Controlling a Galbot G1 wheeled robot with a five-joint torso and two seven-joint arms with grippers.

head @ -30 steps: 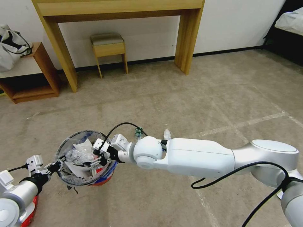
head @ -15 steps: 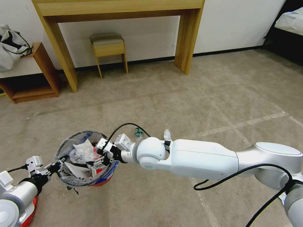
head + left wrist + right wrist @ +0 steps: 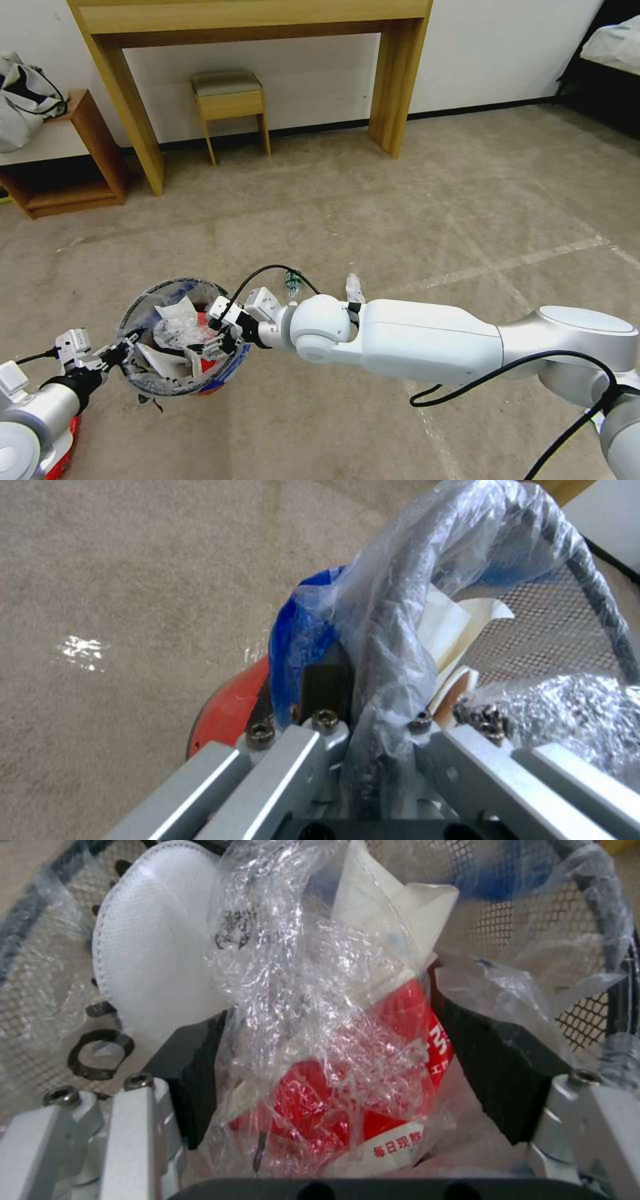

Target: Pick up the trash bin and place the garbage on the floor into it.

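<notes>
Pulled back slightly, the right gripper (image 3: 212, 341) hangs spread-open over the trash bin (image 3: 143, 307), red wrapper (image 3: 347, 1075) between its fingers; left gripper (image 3: 120, 352) clamps the rim.

This is a bedroom, much like a hotel room. A light wooden desk (image 3: 253, 20) stands against the white wall with a small padded stool (image 3: 230, 100) tucked under it. A low wooden shelf (image 3: 73, 167) carries a grey bag (image 3: 23, 97), a bed (image 3: 617, 47) sits in the corner, and beige carpet (image 3: 413, 200) covers the floor.
</notes>
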